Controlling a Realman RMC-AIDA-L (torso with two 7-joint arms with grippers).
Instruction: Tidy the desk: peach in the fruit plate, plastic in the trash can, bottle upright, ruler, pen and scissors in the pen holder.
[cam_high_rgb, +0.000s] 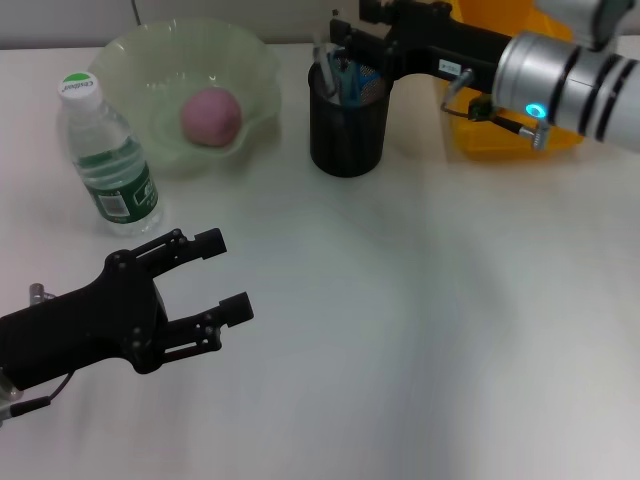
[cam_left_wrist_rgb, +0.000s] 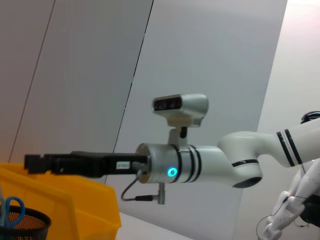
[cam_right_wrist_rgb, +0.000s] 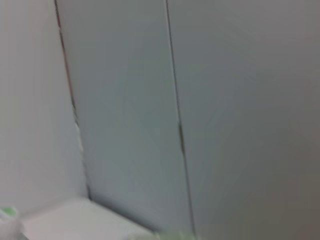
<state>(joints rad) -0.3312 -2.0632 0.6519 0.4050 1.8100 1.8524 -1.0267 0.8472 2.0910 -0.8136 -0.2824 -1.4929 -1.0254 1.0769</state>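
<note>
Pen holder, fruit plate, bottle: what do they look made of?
Pen holder: looks like black metal mesh, matte; the left wrist view shows a fine grid.
Fruit plate: pale green, translucent, wavy rim; glass or plastic, can't tell which.
Bottle: clear thin plastic by the look, ribbed wall, green label, white and green cap.

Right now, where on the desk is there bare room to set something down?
The widest bare patch of the desk lies in front of the pen holder, right of the left gripper. The back is crowded: bottle, fruit plate with peach, pen holder under the right gripper, yellow bin.
</note>
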